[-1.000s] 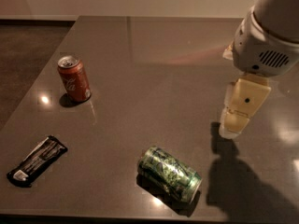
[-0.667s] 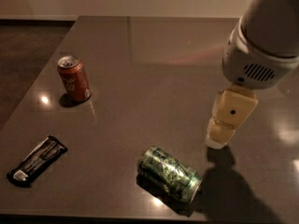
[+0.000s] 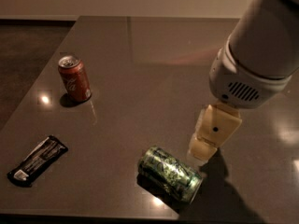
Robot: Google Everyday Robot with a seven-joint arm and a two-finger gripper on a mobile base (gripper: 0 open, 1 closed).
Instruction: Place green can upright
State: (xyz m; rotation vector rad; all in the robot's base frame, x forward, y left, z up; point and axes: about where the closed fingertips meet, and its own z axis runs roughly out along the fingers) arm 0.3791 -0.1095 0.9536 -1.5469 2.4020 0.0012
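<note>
The green can (image 3: 170,174) lies on its side on the dark table (image 3: 154,69) near the front edge, its silver end pointing to the front right. My gripper (image 3: 202,154) hangs from the white arm at the right, pointing down, just above and to the right of the can's far end. It holds nothing that I can see.
A red cola can (image 3: 74,78) stands upright at the left of the table. A black snack wrapper (image 3: 37,160) lies flat at the front left. The table's front edge runs just below the green can.
My gripper has moved left and toward the front, from the right side of the table to right beside the green can. The cans and wrapper have not moved.
</note>
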